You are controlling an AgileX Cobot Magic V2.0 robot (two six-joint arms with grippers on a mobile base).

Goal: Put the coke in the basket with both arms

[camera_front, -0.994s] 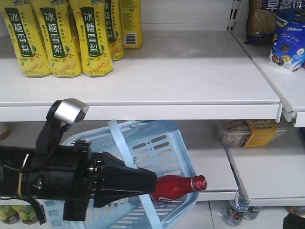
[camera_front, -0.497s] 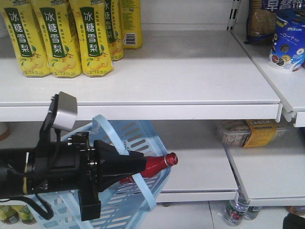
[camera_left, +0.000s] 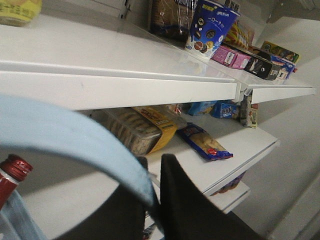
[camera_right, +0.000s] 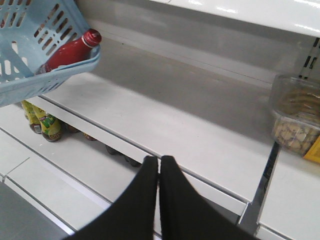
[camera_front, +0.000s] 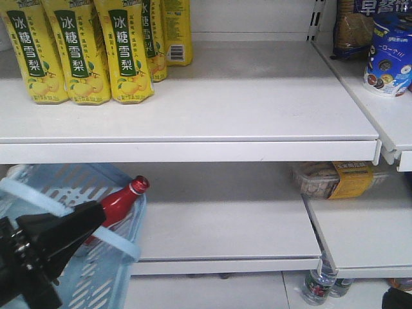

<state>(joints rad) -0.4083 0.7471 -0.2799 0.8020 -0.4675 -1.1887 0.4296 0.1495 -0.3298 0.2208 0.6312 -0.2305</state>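
Black left gripper (camera_left: 152, 200) pinches the basket (camera_front: 38, 187) handle strap (camera_left: 65, 135); right gripper (camera_right: 159, 172) shut, empty.

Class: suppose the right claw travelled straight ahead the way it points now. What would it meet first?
Probably the bare white metal lower shelf. The shut right claw aims across it, with the light blue slotted plastic basket well off to its left; depth is unclear.

The basket (camera_front: 77, 257) (coke (camera_front: 119, 203) inside) has swung left with the left pincer (camera_front: 96, 215).
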